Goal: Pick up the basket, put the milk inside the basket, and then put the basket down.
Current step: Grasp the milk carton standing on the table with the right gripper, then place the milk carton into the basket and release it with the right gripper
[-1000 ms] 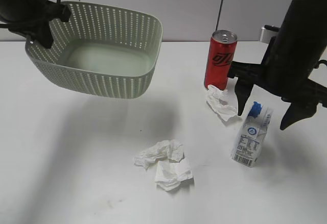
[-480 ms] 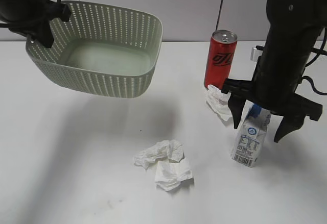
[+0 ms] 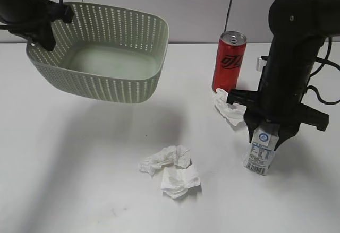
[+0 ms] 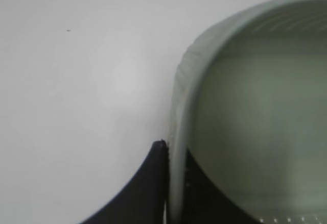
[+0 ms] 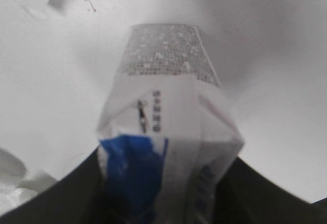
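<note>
The pale green basket [image 3: 106, 79] hangs in the air at the upper left, tilted, above the white table. My left gripper [image 3: 45, 39] is shut on its left rim; in the left wrist view the rim [image 4: 179, 122] runs between the two black fingers [image 4: 171, 183]. The milk [image 3: 260, 156] stands on the table at the right. My right gripper [image 3: 264, 132] has come down over its top, with a finger against each side. In the right wrist view the white carton with its blue top [image 5: 163, 106] fills the gap between the fingers [image 5: 163, 203].
A tall red soda can [image 3: 228, 60] stands behind the milk. A crumpled tissue [image 3: 229, 108] lies between the can and the milk. Another crumpled tissue [image 3: 171, 170] lies at the front middle of the table [image 3: 79, 164]. A grey wall closes the back.
My right gripper came down over the milk, and its fingers narrowed onto the carton. The carton now stands straighter. The basket and left arm have not moved.
</note>
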Robot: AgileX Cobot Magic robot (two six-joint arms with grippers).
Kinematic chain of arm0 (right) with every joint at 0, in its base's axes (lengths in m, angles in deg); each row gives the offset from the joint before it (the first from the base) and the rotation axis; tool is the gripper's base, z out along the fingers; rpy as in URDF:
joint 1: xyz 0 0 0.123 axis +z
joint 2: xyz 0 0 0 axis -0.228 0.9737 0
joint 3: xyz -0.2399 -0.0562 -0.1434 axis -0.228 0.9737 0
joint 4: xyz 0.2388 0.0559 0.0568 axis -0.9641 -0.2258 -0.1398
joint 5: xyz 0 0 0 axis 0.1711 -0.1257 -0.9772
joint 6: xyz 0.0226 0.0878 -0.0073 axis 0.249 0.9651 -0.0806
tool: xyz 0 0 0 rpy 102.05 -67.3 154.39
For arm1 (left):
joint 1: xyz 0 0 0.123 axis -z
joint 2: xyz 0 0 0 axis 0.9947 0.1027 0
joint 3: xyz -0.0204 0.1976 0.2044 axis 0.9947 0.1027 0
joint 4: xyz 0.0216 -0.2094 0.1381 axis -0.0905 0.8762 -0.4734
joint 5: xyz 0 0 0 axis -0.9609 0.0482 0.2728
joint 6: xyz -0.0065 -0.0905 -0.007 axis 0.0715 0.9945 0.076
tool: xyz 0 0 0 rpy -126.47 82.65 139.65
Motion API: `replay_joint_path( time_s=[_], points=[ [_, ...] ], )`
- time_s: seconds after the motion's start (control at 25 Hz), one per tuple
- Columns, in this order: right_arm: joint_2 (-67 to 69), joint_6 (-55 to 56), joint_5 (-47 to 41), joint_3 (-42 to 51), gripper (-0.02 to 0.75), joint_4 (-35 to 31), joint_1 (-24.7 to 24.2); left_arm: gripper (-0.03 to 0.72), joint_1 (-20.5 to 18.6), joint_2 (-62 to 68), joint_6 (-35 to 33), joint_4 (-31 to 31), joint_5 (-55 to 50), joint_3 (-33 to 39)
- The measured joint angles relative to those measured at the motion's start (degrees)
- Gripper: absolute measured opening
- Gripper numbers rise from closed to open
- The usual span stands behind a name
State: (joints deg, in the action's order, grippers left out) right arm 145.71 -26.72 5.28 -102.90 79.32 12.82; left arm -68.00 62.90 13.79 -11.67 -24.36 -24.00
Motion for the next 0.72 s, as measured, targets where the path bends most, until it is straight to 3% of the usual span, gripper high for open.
replay_joint_path(
  time_s=[0.52, 0.72],
  points=[
    [-10.2, -15.0, -0.6, -6.1, 0.301, 1.4, 0.0, 0.0, 0.0, 0.8, 1.1, 0.0, -1.7, 0.0],
    [-13.0, -26.3, -1.2, -13.6, 0.301, -8.2, 0.0, 0.0, 0.0, 3.6, 1.4, 3.1, -2.7, 0.0]
  ],
)
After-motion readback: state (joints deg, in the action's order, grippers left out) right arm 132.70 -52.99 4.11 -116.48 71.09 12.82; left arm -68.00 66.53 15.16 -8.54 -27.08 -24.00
